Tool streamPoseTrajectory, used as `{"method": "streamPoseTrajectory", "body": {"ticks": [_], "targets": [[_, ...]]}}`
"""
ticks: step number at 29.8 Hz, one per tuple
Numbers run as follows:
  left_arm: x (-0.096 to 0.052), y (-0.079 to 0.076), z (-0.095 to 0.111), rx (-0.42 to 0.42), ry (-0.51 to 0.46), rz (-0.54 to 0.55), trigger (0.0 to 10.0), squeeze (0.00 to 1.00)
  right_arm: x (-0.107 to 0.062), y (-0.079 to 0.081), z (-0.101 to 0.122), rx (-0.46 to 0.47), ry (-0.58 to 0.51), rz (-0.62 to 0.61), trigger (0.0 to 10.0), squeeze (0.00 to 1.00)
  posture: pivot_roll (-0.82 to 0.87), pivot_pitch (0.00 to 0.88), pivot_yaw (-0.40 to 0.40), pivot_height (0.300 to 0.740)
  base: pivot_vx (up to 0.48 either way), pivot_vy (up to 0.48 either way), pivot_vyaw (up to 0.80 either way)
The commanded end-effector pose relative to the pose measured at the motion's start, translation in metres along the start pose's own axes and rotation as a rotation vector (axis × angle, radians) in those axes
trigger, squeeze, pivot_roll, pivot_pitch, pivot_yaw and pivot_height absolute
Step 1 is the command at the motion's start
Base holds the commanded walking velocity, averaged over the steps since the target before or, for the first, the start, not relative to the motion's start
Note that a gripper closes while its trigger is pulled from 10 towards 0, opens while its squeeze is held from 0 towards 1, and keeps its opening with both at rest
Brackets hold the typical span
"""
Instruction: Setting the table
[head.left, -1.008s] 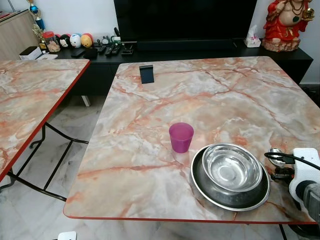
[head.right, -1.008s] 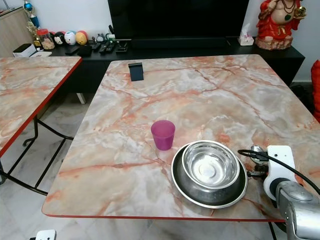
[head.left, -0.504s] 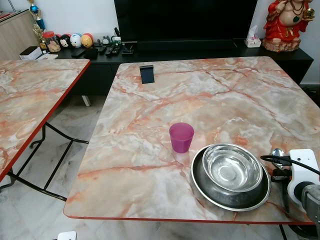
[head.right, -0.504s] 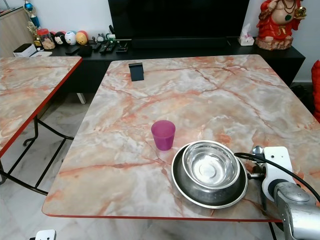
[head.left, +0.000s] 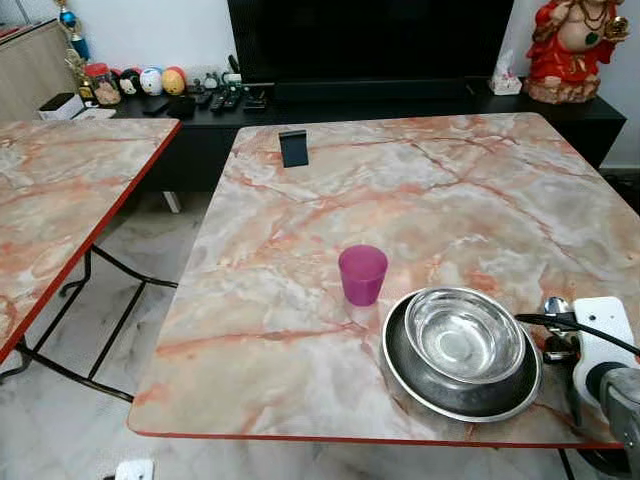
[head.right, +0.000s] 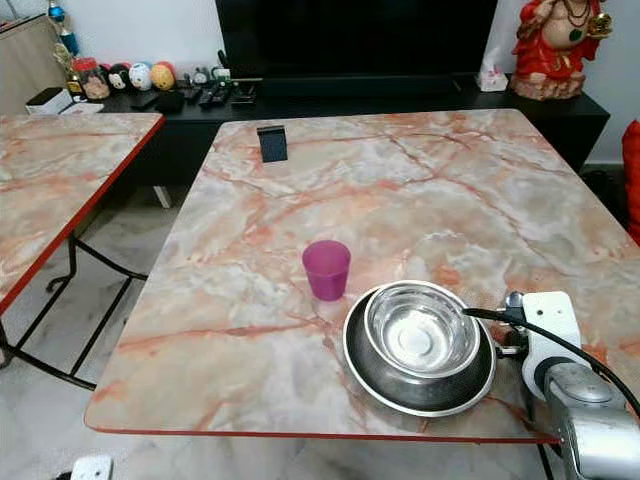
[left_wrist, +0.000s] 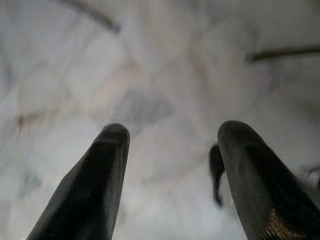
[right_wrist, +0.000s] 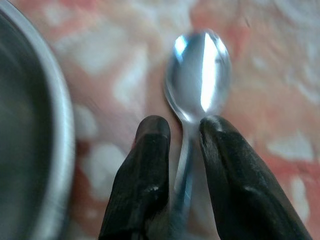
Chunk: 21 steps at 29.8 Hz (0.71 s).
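The marble-patterned desk (head.left: 420, 190) carries the place setting near its front right corner. There a wide dark steel plate (head.left: 462, 385) holds a shiny steel bowl (head.left: 464, 334), and the bowl has nothing in it. Just beyond the plate's left edge stands a purple plastic cup (head.left: 362, 273), upright; its inside cannot be seen. A steel spoon (right_wrist: 199, 75) lies on the desk just right of the plate, and the right hand (right_wrist: 182, 131) has its fingers nearly shut around the spoon's handle. The left hand (left_wrist: 172, 137) hangs over pale floor, fingers apart and holding nothing.
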<state>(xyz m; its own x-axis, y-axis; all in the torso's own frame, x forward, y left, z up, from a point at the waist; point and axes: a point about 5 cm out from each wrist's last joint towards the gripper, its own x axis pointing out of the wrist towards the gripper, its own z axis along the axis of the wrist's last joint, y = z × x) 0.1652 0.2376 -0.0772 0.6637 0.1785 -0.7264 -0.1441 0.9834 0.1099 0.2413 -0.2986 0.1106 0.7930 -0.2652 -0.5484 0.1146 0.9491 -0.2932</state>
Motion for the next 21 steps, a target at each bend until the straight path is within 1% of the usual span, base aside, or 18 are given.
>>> {"method": "streamPoseTrajectory", "body": {"ticks": [1,2,3,4,12,14,16,17,18,19,21], "targets": [[0.0,0.003,0.004,0.016,-0.018,0.011,10.0,0.0,-0.001,0.001,0.006,-0.015,-0.035,-0.005,10.0,0.0,-0.16,0.0,0.065,0.732,0.0,0.0,0.0],[-0.002,0.009,-0.006,0.012,0.032,0.02,10.0,0.0,-0.001,0.0,0.016,-0.007,-0.098,-0.025,10.0,0.0,-0.16,0.0,0.068,0.732,0.0,0.0,0.0],[-0.002,0.009,-0.006,0.012,0.032,0.02,10.0,0.0,-0.001,0.0,0.016,-0.007,-0.098,-0.025,10.0,0.0,-0.16,0.0,0.068,0.732,0.0,0.0,0.0],[-0.005,0.014,-0.015,0.009,0.076,0.029,10.0,0.0,-0.001,-0.004,0.023,-0.002,-0.132,-0.052,10.0,0.0,-0.16,0.0,0.067,0.732,0.0,0.0,0.0],[-0.009,0.02,-0.025,0.007,0.124,0.04,10.0,0.0,-0.002,-0.011,0.033,0.003,-0.194,-0.096,10.0,0.0,-0.16,0.0,0.067,0.732,0.0,0.0,0.0],[-0.01,0.023,-0.029,0.005,0.143,0.046,10.0,0.0,-0.003,-0.02,0.043,0.029,-0.265,-0.17,10.0,0.0,-0.17,0.0,0.07,0.732,0.0,0.0,0.0],[-0.011,0.023,-0.03,0.006,0.151,0.047,10.0,0.0,-0.004,-0.027,0.047,0.037,-0.279,-0.216,10.0,0.0,-0.17,0.0,0.069,0.732,0.0,0.0,0.0],[-0.011,0.023,-0.031,0.005,0.157,0.048,10.0,0.0,-0.002,-0.033,0.048,0.049,-0.275,-0.253,10.0,0.0,-0.17,0.0,0.07,0.732,0.0,0.0,0.0],[-0.011,0.023,-0.031,0.005,0.157,0.048,10.0,0.0,-0.002,-0.033,0.048,0.049,-0.275,-0.253,10.0,0.0,-0.17,0.0,0.07,0.732,0.0,0.0,0.0],[-0.011,0.024,-0.032,0.004,0.16,0.049,10.0,0.0,-0.001,-0.037,0.049,0.055,-0.27,-0.277,10.0,0.0,-0.17,0.0,0.07,0.732,0.0,0.0,0.0],[-0.011,0.023,-0.032,0.003,0.163,0.049,10.0,0.0,0.003,-0.04,0.052,0.073,-0.265,-0.288,10.0,0.0,-0.17,0.0,0.075,0.732,0.0,0.0,0.0]]}}
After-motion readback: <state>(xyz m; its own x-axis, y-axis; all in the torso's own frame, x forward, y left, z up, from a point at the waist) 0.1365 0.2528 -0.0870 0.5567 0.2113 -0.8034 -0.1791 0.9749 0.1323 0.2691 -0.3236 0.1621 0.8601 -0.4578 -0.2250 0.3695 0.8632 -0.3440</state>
